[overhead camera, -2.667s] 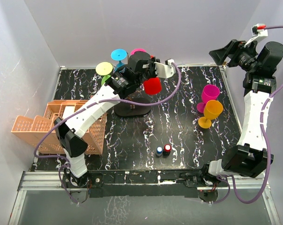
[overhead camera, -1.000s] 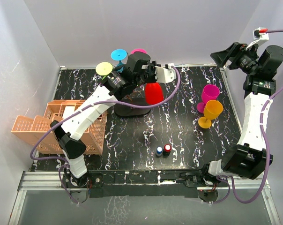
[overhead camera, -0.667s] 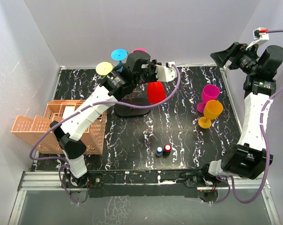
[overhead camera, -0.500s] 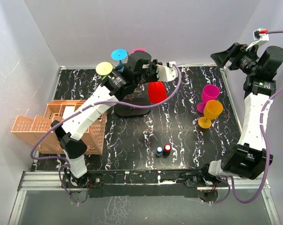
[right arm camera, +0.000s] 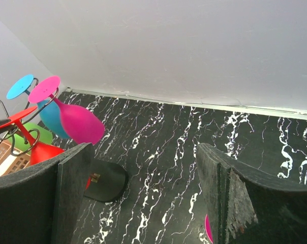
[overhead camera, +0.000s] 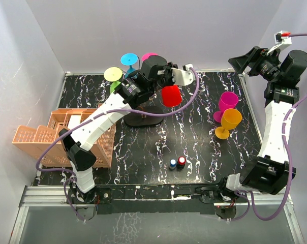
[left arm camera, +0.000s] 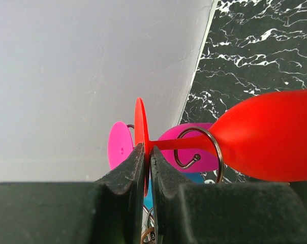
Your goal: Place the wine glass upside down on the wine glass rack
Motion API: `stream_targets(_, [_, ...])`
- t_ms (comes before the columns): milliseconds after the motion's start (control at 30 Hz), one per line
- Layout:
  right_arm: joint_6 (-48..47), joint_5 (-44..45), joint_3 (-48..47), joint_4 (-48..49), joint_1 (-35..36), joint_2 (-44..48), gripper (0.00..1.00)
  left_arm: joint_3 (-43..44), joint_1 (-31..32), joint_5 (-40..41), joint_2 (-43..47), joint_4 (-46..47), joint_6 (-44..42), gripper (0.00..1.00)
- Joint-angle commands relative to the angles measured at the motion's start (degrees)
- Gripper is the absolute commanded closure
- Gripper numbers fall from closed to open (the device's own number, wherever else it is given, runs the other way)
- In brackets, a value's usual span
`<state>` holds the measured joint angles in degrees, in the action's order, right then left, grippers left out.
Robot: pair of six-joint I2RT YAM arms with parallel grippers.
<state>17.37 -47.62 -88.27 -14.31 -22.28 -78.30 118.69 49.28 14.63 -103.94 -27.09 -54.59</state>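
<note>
Here the left gripper (left arm camera: 147, 153) pinches the red wine glass (left arm camera: 265, 134) foot (right gripper (right arm camera: 143, 155) gaping).

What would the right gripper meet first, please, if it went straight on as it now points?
Probably the back wall, though depth is unclear: the open right gripper points almost level, the rack base lying aside.

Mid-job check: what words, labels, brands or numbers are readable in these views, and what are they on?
No legible text in any view.
Small tag on the base of the wine glass rack: too small and blurred to read.
Blue-capped bottle and red-capped bottle: any labels are too small to read.
</note>
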Motion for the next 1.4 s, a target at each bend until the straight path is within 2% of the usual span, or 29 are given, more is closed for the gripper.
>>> stream_targets(0, [0.71,-0.61,0.42,4.10,-0.48,2.17,0.12,-1.75,0.27,4.33,0.75,3.56,-1.76,0.91])
stream_targets(700, [1.32,-0.99,1.60,5.14,-1.09,2.44,0.12,-5.90,0.29,6.38,2.77,1.04,-3.31,0.81])
stream_targets(1367, [1.62,-0.99,2.53,5.87,-1.62,2.77,0.12,-6.66,0.23,7.52,4.74,-2.50,-4.30,0.66])
